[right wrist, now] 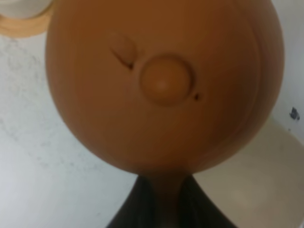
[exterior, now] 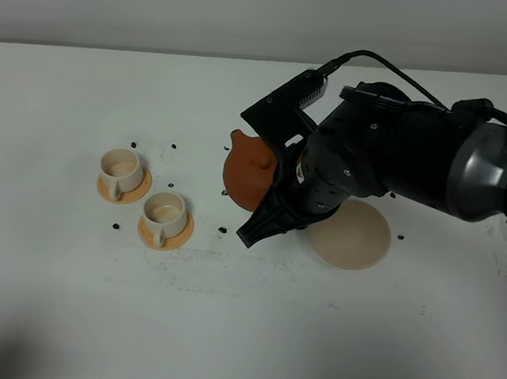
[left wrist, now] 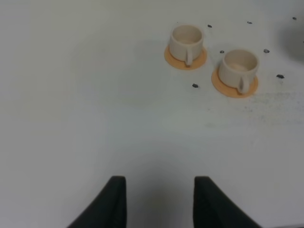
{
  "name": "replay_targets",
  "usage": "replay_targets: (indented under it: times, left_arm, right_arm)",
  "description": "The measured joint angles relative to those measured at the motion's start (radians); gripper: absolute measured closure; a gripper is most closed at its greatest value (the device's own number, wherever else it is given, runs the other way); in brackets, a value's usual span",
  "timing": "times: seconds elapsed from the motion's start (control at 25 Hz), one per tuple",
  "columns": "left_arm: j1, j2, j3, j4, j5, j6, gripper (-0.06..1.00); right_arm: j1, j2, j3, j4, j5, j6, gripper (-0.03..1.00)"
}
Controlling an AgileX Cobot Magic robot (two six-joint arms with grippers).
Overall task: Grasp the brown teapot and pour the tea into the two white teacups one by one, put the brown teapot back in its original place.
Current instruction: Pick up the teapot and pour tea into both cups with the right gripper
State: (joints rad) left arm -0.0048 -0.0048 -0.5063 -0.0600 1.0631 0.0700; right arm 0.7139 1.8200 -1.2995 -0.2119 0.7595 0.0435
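My right gripper [exterior: 276, 202] is shut on the loop handle of the brown teapot [exterior: 246, 173] and holds it tilted above the table, spout toward the far side. In the right wrist view the teapot [right wrist: 161, 85] fills the frame, lid knob facing the camera, with its handle between the gripper's [right wrist: 164, 204] fingers. The two white teacups [exterior: 122, 169] [exterior: 165, 210] stand on orange saucers to the left; they also show in the left wrist view [left wrist: 186, 40] [left wrist: 239, 66]. No dark tea shows. The beige dish [exterior: 359, 240] lies bare beside the teapot. My left gripper [left wrist: 160, 183] is open and empty.
Small black specks [exterior: 173, 145] lie scattered on the white table around the cups and the teapot. The right arm's bulk [exterior: 397, 148] covers the table's middle right. The table's far edge [exterior: 159, 53] meets a grey wall.
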Motion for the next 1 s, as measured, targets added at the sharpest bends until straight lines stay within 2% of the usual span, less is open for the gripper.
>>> replay_targets:
  times: [0.2, 0.52, 1.0]
  left_arm:
    - [0.000, 0.000, 0.000, 0.000, 0.000, 0.000, 0.58]
    - [0.000, 0.000, 0.000, 0.000, 0.000, 0.000, 0.58]
    - [0.000, 0.000, 0.000, 0.000, 0.000, 0.000, 0.58]
  right_arm:
    - [0.036, 0.037, -0.005, -0.068, -0.024, -0.003, 0.85]
    - [0.083, 0.122, -0.097, -0.090, 0.003, -0.069, 0.85]
    - [0.106, 0.170, -0.112, -0.220, -0.002, -0.132, 0.85]
